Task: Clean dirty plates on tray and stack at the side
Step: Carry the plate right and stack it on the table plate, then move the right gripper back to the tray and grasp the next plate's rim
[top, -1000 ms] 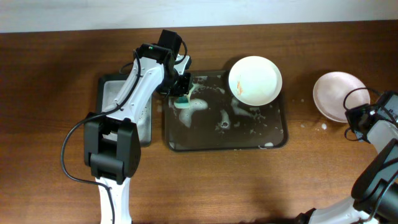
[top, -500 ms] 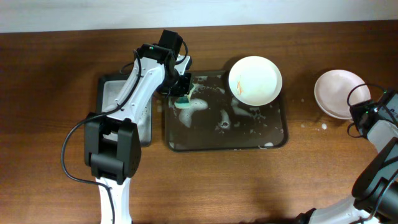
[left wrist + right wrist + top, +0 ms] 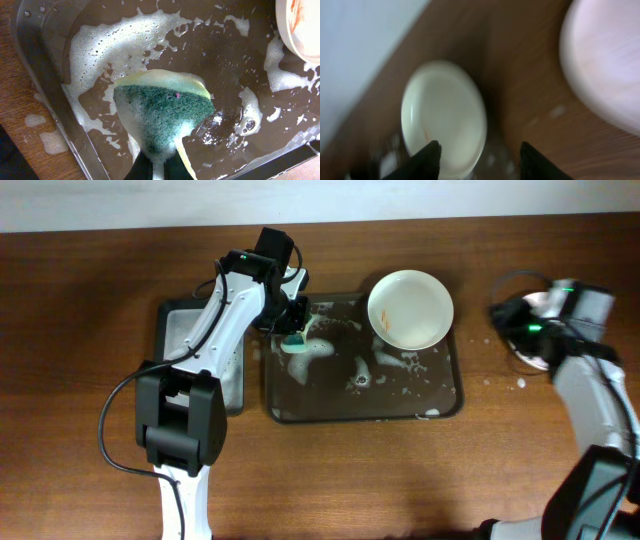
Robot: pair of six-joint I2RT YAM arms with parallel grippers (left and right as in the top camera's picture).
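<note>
The dark tray (image 3: 362, 418) holds white foam and one white plate (image 3: 410, 310) with an orange smear at its back right corner. My left gripper (image 3: 292, 340) is shut on a green and yellow sponge (image 3: 160, 110) over the tray's back left part; the smeared plate's edge (image 3: 300, 25) shows at the top right of that view. My right gripper (image 3: 503, 317) is open and empty just right of the tray, its fingers (image 3: 482, 162) facing the tray plate (image 3: 442, 115). A pale plate (image 3: 605, 65) lies on the table at the right, mostly under the right arm in the overhead view (image 3: 527, 352).
A narrower pale tub with a dark rim (image 3: 185, 330) stands left of the tray, partly under the left arm. Foam drops lie on the wood (image 3: 520, 384) right of the tray. The tray's left rim (image 3: 45, 90) runs close to the sponge.
My right arm has swung left from the table's right edge, over the side plate, towards the tray plate. The left arm and sponge have not moved.
</note>
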